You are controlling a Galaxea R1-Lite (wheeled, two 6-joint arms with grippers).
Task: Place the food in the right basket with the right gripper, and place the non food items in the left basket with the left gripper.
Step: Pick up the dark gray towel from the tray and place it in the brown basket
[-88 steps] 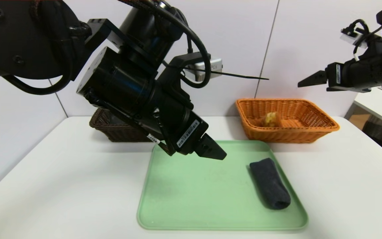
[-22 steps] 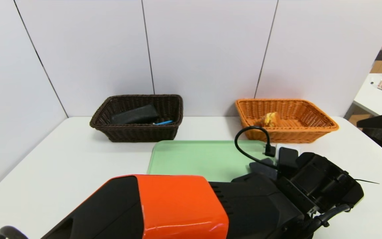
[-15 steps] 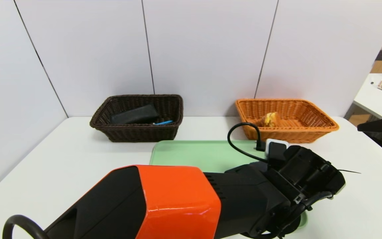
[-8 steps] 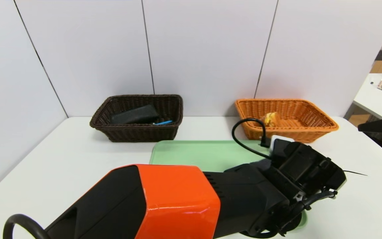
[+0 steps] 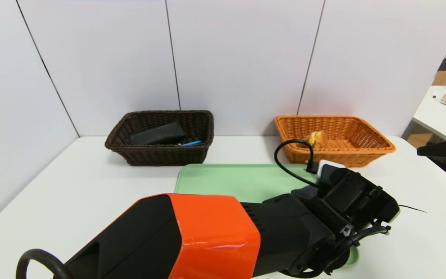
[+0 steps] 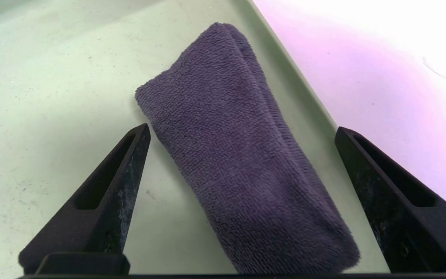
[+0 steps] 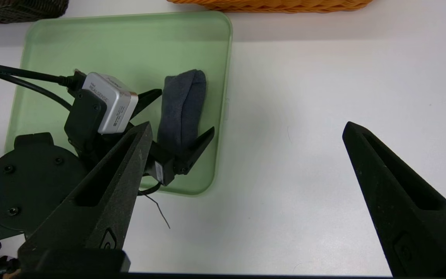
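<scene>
Jaws spread wide and holding nothing, the left gripper [image 6: 242,126] straddles the folded dark cloth [image 6: 242,155], which lies between them on the green tray [image 7: 122,42]. The tray rests on the white tabletop [image 5: 91,186] before pale wall panels [image 5: 242,58]. Behind it sit the dark basket [image 5: 165,157] and orange basket [image 5: 335,157]; the left arm [image 5: 215,236] blocks the head view. The right gripper [image 7: 248,124], also wide open and gripping nothing, hangs over the tabletop at the right.

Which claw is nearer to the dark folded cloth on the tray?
The left. The left claw is open over the cloth, one finger to each side; the right claw hangs open off the tray's right side.
</scene>
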